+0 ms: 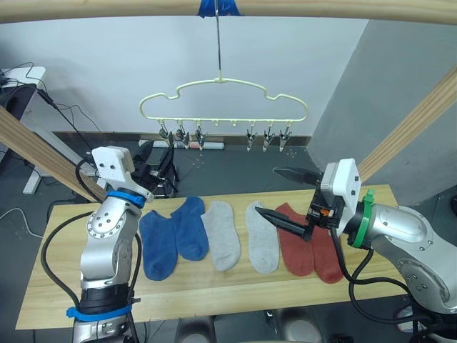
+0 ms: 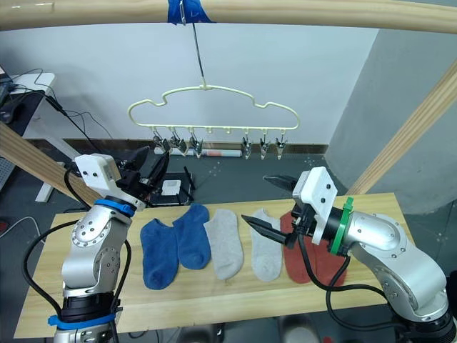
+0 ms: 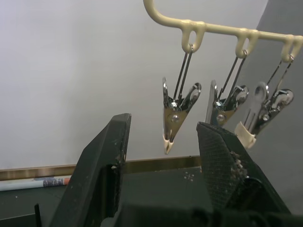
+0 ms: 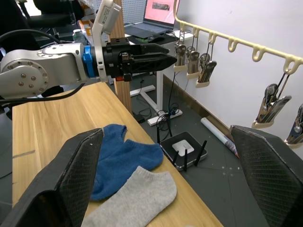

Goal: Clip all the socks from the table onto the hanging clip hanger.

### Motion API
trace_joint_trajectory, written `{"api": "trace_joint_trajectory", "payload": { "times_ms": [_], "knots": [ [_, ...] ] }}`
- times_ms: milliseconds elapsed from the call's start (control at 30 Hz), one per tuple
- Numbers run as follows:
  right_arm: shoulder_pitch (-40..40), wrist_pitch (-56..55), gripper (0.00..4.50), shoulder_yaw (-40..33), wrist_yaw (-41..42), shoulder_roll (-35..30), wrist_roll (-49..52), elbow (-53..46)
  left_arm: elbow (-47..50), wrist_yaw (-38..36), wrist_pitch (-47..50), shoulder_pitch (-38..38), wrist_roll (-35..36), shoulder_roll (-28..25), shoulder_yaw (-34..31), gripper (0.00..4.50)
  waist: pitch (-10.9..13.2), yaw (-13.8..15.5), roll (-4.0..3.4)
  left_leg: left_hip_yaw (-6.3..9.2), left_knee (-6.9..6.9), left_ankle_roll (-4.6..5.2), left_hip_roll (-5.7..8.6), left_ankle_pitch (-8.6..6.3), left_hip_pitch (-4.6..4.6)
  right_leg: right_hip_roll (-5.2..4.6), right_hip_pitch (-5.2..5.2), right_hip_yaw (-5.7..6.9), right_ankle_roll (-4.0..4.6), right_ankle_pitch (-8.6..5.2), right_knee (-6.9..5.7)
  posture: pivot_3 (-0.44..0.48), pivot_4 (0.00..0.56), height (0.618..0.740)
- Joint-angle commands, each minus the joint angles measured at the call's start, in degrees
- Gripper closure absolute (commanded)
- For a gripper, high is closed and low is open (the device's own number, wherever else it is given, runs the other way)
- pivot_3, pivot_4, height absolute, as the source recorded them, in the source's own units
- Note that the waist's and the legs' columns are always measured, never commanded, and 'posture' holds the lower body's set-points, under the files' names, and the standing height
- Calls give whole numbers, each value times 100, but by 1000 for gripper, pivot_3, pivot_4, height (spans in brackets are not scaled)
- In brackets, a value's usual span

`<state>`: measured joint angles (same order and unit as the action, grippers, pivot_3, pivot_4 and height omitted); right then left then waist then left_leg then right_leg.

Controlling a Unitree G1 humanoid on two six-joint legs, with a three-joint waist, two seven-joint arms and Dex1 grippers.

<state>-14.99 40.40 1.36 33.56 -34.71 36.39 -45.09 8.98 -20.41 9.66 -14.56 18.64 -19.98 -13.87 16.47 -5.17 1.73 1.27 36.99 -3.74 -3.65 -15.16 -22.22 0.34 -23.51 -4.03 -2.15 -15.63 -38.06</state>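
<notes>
Six socks lie in a row on the table [image 1: 214, 289]: two blue [image 1: 158, 244] [image 1: 190, 227], two light grey [image 1: 221, 236] [image 1: 262, 239] and two rust red [image 1: 294, 246] [image 1: 326, 257]. The cream clip hanger [image 1: 223, 98] hangs above and behind them, with nothing in its metal clips [image 1: 182, 134]. My left gripper [image 2: 148, 166] is open and raised behind the table's left part. It points at the hanger's left end clip [image 3: 177, 111], some way short of it. My right gripper [image 1: 287, 197] is wide open, holds nothing and hovers well above the inner grey and red socks.
A thick wooden bar [image 1: 321, 7] crosses overhead and carries the hanger's hook on blue tape. Slanted wooden posts [image 1: 414, 125] [image 1: 36, 153] stand at both sides. On the floor behind the table are a black device [image 2: 171, 189] and cables.
</notes>
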Motion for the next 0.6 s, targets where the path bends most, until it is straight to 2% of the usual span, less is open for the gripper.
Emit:
{"api": "trace_joint_trajectory", "payload": {
  "times_ms": [33, 600],
  "knots": [
    [-121, 4, 0, -23, -72, 34, 176, -281, 33, 43, -178, -84, -66, 7, -7, 2081, 0, -1, -1, 1, 0, 0, 0, 0, -4, 0, -3, 2, 0, 0, 0, -217, 316, 740],
    [-192, -121, 0, 12, -48, 70, 226, -200, 94, 119, -81, -539, -28, 48, -23, 2081, 2, 3, -1, 6, 4, -2, 0, 2, -65, -1, -57, 10, 0, 2, -5, -206, 314, 740]
  ]
}}
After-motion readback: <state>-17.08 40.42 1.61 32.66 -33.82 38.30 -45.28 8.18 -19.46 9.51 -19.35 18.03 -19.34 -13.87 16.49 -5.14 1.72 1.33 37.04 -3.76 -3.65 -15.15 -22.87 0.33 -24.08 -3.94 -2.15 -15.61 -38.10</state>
